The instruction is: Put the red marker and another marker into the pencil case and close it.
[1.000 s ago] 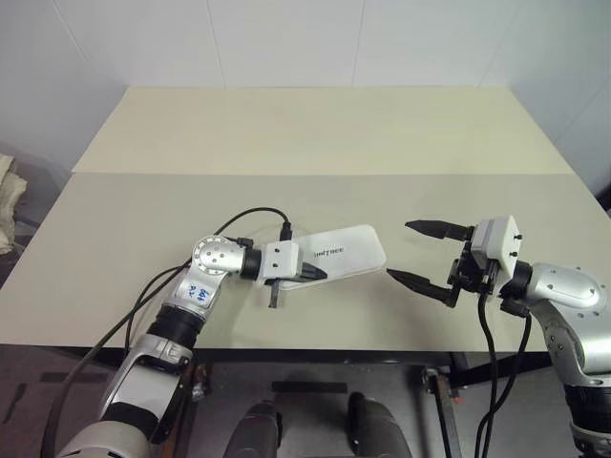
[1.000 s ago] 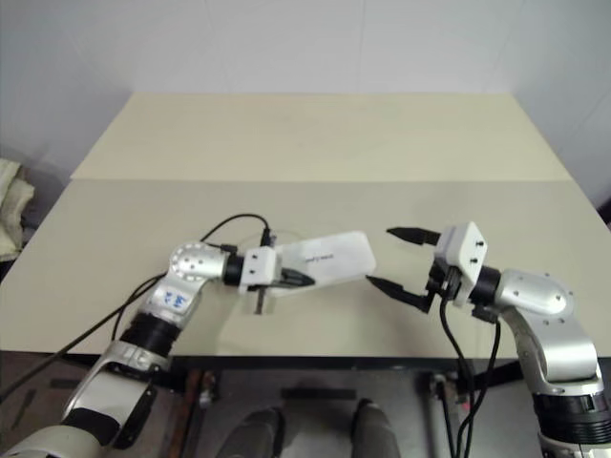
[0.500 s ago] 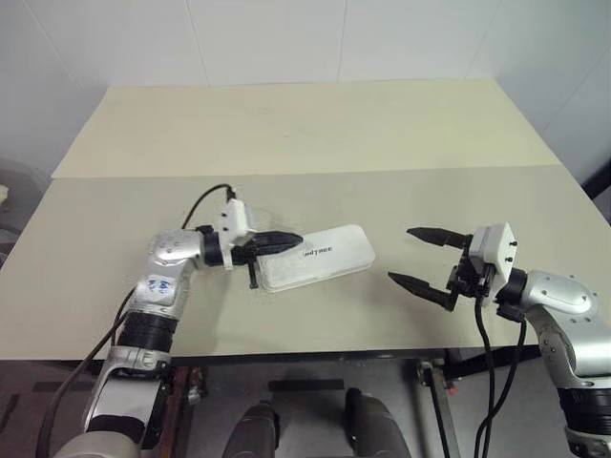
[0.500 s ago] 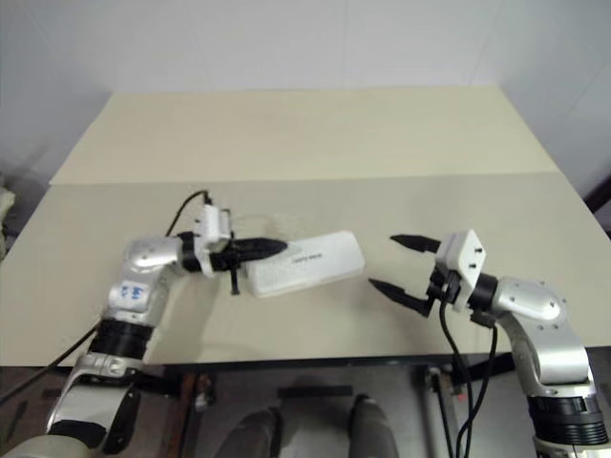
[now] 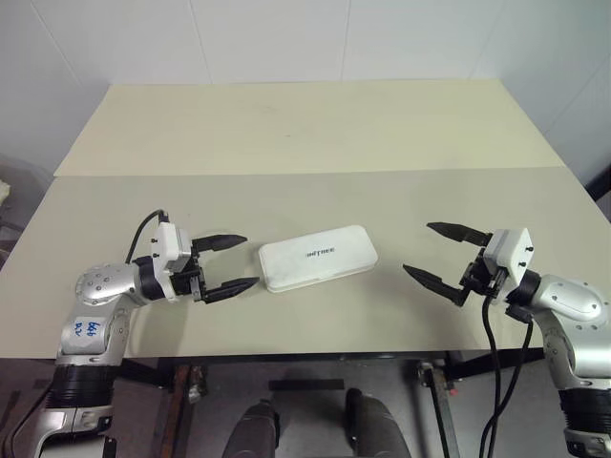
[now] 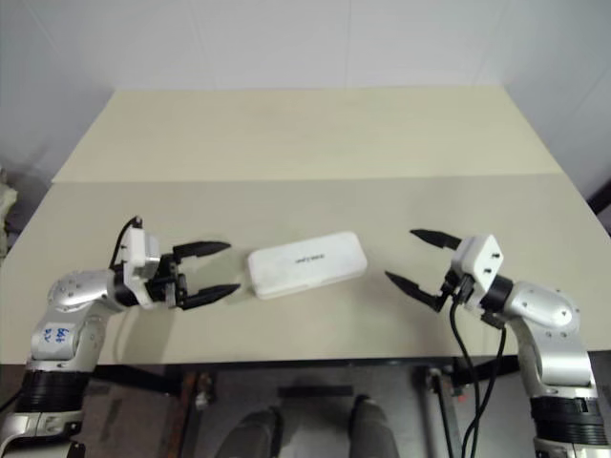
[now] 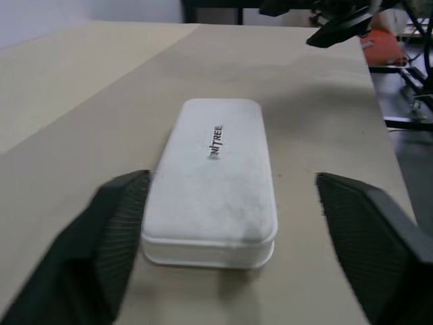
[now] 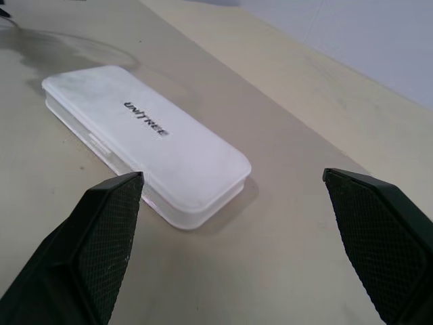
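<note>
1. the pencil case (image 5: 318,259) lies flat and shut on the table (image 5: 286,134), lid up with its dark lettering showing, roughly midway between the two arms and slightly askew to the table's front edge.
2. the left gripper (image 5: 227,262) sits just beside the case's left short end, apart from it, fingers spread wide and empty; it points level toward the case, one finger either side of the line to that end.
3. the right gripper (image 5: 440,254) hangs near the case's right end but clearly apart from it, fingers likewise released wide, holding nothing, aimed level back toward the case.
4. neither the red marker nor the light-green one can be seen on the table; with the lid down, i judge they are most likely inside (the closed lid hides the interior, so this can't be confirmed).
5. why the pose reads as it does: both grippers are off the case and splayed, facing it from opposite ends, which looks like a stand-off posture after letting go rather than a reach to grasp.
6. judged from the lid lying flush all round in both wrist views, the task appears essentially finished; the only doubt is whether the latch is fully seated.
</note>
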{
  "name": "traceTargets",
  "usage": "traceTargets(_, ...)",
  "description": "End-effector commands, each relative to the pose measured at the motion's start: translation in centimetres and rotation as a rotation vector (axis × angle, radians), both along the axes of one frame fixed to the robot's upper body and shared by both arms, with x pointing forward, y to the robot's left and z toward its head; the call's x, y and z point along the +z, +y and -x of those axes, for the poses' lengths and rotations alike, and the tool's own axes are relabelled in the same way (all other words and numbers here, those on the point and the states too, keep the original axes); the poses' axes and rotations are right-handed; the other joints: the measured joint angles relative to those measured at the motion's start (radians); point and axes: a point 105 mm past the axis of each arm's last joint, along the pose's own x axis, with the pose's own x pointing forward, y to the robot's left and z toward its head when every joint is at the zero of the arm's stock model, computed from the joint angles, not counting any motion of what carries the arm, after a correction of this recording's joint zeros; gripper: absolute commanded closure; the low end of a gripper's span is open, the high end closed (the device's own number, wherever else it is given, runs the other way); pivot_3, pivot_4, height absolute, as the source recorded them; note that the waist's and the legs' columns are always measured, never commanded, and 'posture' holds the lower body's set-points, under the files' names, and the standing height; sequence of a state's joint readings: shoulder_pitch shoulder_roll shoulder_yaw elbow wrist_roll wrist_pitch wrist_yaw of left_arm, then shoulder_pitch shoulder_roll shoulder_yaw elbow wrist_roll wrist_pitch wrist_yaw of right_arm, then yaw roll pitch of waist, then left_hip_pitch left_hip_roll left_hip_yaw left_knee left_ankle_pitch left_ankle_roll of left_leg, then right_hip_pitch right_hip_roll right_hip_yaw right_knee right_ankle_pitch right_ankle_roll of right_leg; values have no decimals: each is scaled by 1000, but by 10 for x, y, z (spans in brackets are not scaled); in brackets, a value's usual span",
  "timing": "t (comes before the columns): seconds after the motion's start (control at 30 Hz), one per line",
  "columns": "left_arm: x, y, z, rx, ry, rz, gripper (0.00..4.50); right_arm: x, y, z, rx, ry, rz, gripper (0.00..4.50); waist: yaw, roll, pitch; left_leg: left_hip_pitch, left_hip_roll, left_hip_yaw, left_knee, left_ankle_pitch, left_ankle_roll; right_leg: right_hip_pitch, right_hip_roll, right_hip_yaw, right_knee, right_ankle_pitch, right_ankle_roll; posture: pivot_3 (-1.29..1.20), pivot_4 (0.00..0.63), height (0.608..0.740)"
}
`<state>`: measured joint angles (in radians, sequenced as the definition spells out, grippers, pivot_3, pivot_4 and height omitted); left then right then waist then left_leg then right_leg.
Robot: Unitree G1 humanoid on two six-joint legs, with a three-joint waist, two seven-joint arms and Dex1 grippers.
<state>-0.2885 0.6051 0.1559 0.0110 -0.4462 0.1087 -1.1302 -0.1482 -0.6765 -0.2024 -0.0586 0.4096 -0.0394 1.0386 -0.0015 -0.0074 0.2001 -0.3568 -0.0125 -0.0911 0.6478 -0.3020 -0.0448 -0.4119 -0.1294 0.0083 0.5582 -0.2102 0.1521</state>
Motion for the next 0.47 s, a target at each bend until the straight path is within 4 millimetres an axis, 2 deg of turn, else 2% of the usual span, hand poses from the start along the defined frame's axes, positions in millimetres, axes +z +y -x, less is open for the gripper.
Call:
traceTargets(0.03,16,1,3,4,-84,-5,60,11,-5,5,12,-21,5,0,-1,0,0,0,0,0,0,0,0,0,0,0,0,0,0,0,150,740)
traceTargets(0.1,17,-4,1,-3,-87,-8,60,11,-11,4,8,-17,8,0,-2,0,0,0,0,0,0,0,0,0,0,0,0,0,0,0,150,740)
traceTargets(0.27,23,1,-12,88,-143,25,60,1,-16,12,-9,16,19,0,-1,0,0,1,0,0,0,0,0,0,0,0,0,0,1,0,150,740)
traceTargets(0.47,24,-9,-9,85,-146,48,60,-8,-16,22,-3,62,-12,0,0,0,0,0,0,1,0,0,0,0,0,0,-1,1,1,0,150,740)
